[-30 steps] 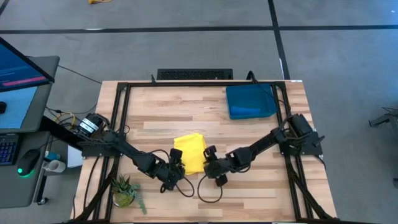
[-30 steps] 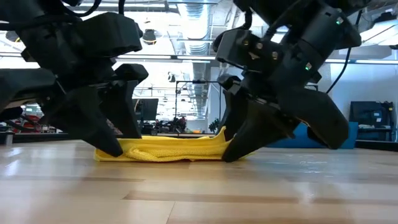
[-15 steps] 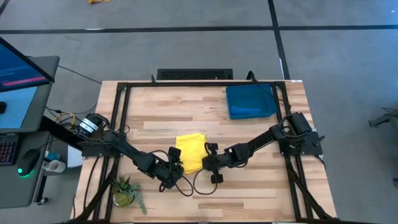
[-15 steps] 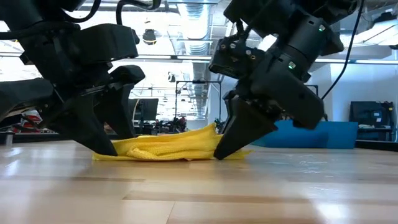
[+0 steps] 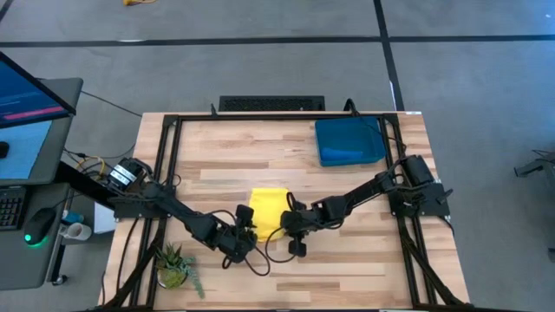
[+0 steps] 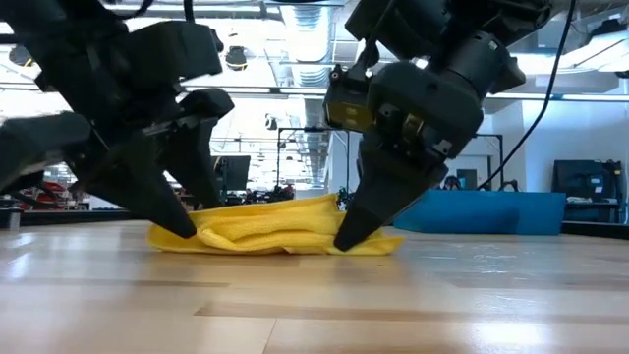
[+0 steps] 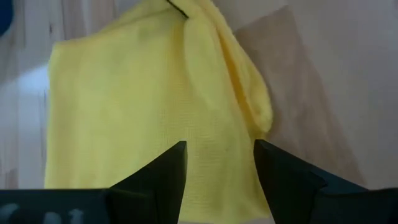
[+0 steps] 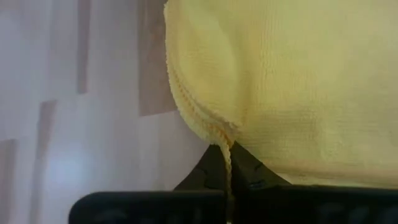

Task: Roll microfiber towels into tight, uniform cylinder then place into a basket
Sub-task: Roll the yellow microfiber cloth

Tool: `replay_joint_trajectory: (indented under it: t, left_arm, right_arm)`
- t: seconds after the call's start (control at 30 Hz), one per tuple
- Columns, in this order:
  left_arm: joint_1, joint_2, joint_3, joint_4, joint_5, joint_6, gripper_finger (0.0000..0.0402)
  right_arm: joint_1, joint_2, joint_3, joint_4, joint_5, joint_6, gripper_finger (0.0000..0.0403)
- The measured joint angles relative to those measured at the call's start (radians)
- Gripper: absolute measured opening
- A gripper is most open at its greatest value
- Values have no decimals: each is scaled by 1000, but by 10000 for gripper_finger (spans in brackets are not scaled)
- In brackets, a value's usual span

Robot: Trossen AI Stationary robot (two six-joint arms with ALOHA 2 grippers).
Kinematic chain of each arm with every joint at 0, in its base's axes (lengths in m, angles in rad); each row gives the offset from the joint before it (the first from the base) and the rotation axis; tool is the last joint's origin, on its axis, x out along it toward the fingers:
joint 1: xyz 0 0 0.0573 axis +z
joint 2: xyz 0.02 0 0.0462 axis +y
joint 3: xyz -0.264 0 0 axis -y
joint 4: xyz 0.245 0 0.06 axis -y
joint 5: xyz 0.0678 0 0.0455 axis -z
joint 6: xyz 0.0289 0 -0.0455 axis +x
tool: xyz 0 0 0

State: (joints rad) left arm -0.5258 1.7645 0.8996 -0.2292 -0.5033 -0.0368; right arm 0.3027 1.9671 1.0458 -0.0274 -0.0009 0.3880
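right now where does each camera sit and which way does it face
High: above the table, looking straight down; both arms, yellow towel, basket.
Low: at table height, looking level across; left gripper and right gripper at the towel's two ends.
Left wrist: on the left arm, looking past its open fingers over the towel.
Right wrist: on the right arm, fingers shut on the towel's edge.
All four views share the yellow towel.

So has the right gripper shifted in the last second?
Hardly. In the high view the right gripper, now shut on the yellow towel, has mostly just turned in place.
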Motion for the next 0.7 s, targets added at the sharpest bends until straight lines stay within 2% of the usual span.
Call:
replay_joint_trajectory:
  t: [0.3,0.5,0.7]
  left_arm:
    - [-63,0,53,-50,-2,3,180]
    - [-69,0,54,19,-49,-61,180]
    - [-37,3,54,104,-29,-89,180]
  right_arm:
    - [1,-20,-4,-2,-39,102,10]
    - [2,-25,-5,-1,-38,103,9]
    - [2,-27,-5,-1,-29,103,11]
